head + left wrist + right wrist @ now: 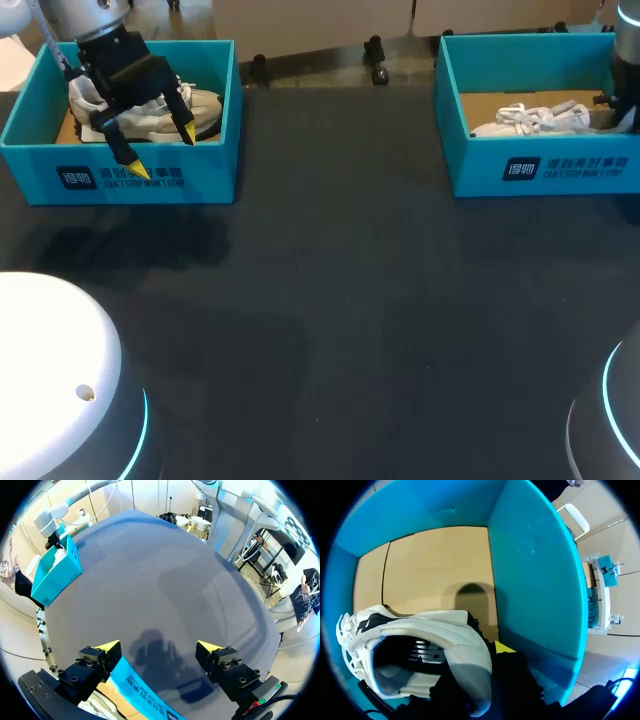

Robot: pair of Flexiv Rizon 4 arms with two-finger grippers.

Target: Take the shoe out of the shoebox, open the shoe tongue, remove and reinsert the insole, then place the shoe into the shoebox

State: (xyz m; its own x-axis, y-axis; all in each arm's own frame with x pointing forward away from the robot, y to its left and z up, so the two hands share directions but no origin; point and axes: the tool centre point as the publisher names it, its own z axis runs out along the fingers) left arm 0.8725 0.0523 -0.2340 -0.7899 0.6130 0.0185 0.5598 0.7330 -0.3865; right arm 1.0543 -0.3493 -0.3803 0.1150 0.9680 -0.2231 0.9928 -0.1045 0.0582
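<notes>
1. left claw (161, 148) spread, empty, over near wall of left shoebox (150, 182); shoe (203, 104) inside.
2. right claw (490, 660) at heel of white shoe (535, 120), far-right shoebox (560, 165); grip: cannot tell.
3. Step: likely put-in. Next: right claw lets go of heel, shoe stays in box.

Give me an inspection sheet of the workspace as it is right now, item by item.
Surface: dark table, matte.
Job's things: open-topped left shoebox holds a pale shoe; open-topped right shoebox holds a white shoe.
Clutter: nothing seen.
Grippers: left gripper open, empty, above the left shoebox's front wall; right gripper down inside the right shoebox at the white shoe's heel.
Cables: nothing seen on the table.
Surroundings: nothing seen reaching over the table.
</notes>
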